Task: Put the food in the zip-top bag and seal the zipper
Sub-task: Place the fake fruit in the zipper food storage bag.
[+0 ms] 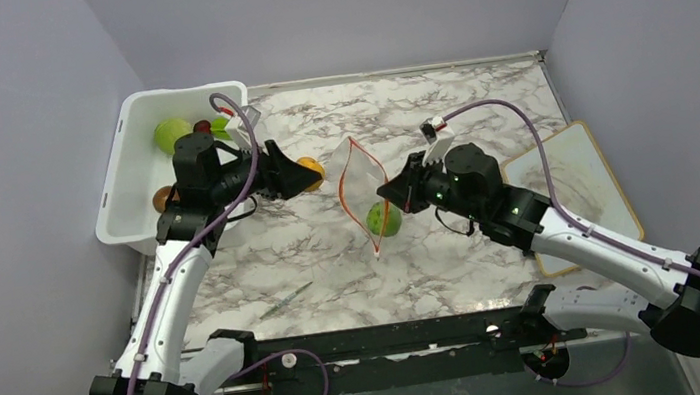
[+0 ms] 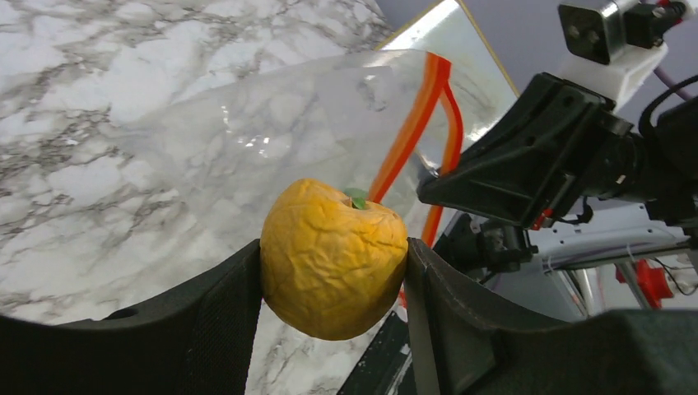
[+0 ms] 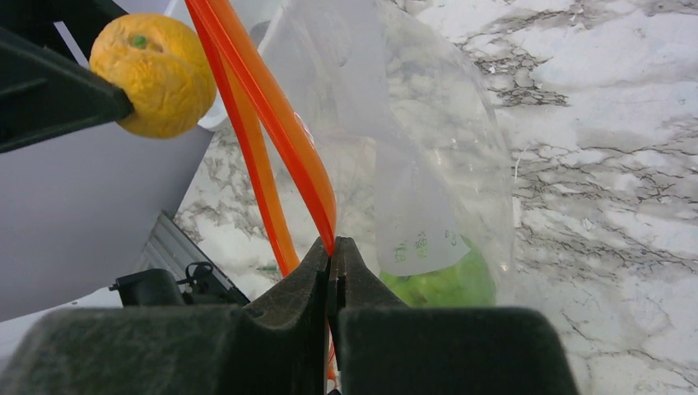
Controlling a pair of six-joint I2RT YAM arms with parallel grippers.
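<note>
My left gripper (image 1: 307, 175) is shut on an orange toy fruit (image 2: 333, 257), holding it above the table just left of the zip-top bag (image 1: 366, 194). The clear bag stands upright with its mouth gaping, the orange-red zipper (image 3: 272, 123) framing the opening. My right gripper (image 3: 332, 247) is shut on one lip of the zipper strip, keeping the bag up. A green round fruit (image 1: 383, 219) lies inside the bag at its bottom, behind the white label patch (image 3: 416, 239). The orange fruit (image 3: 152, 72) also shows in the right wrist view at the upper left.
A white plastic tub (image 1: 121, 200) at the left holds more toy food, among it a green ball (image 1: 171, 134) and a dark red piece (image 1: 202, 127). A framed white board (image 1: 581, 184) lies at the right. A thin pen-like object (image 1: 288, 299) lies on the marble near the front.
</note>
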